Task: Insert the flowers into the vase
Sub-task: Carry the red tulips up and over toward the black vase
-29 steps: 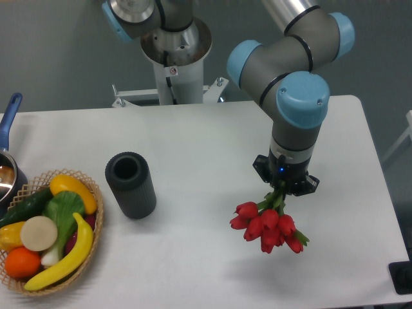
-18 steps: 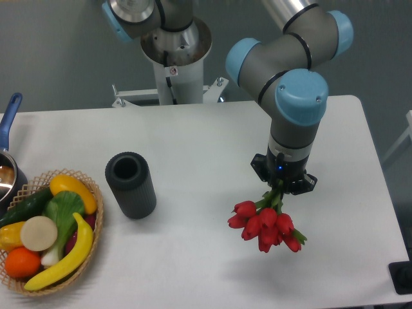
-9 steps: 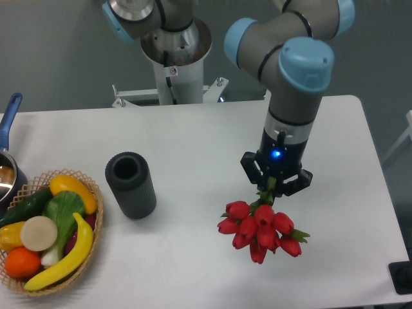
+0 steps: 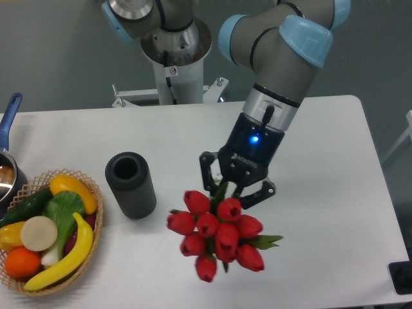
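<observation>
To the right of the vase (image 4: 131, 185), well apart from it, I have the claw (image 4: 233, 188) clamped on the green stems of the flowers (image 4: 215, 232). The red buds hang below the claw and face my camera, so the bunch looks lifted off the tabletop (image 4: 335, 161), though from this one view I can't judge how high. The vase stands upright with its round mouth open and empty.

I judge this to be the carry step: the flowers are gripped and in the air but not yet over the vase. The next move, as I see it, calls for bringing the bunch across toward the vase and turning the wrist so the stems point down, since at the moment the buds lead and the stem ends sit up inside the claw. That reorientation looks awkward with the grip so close to the stem ends.

Left of the vase a wicker basket (image 4: 90, 222) holds toy fruit and vegetables, and beyond that a pot (image 4: 8, 168) with a blue handle is cut off by the picture's edge. The stem ends are hidden between the claw's fingers, so I can't tell how much stem is free for insertion.
</observation>
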Controlling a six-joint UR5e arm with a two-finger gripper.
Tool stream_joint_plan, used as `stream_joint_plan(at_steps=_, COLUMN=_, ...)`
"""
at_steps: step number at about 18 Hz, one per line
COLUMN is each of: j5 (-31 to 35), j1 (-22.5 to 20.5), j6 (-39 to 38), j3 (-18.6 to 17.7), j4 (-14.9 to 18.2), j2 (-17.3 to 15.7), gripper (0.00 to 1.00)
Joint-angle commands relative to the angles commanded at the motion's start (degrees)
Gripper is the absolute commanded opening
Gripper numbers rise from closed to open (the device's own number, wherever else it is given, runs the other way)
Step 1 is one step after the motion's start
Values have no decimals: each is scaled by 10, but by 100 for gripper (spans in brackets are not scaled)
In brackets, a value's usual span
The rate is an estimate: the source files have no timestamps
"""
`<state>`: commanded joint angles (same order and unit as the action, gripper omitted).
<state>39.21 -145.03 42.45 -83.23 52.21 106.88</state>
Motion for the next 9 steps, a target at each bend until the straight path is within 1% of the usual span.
stream_joint_plan(at_steps=1, j5=-15, j1=3, j6=0, j3=-8, j4=-9, j2=0, gripper=16)
stream_joint_plan(at_steps=3, j5=-70, j1=1, j6=0, j3=-38, j4=-50, j2=-4, gripper=16)
stream_joint_plan(at_steps=4, j5=-96, j1=1, j6=-1, j3=-54, j4=-70, j2=-13, gripper=16)
stream_joint_plan(at_steps=5, j5=-117, j1=1, j6=-1, j3=-69, j4=-82, j2=-24, gripper=16)
stream_joint_plan(at_steps=8, j5=-162, j1=-3, j6=5, j3=-120, j4=-88, j2=-56, gripper=17)
stream_joint_plan(at_steps=9, j5=-187, j1=-6, j6=6, j3=-137, j4=-91, j2=-69, gripper=17)
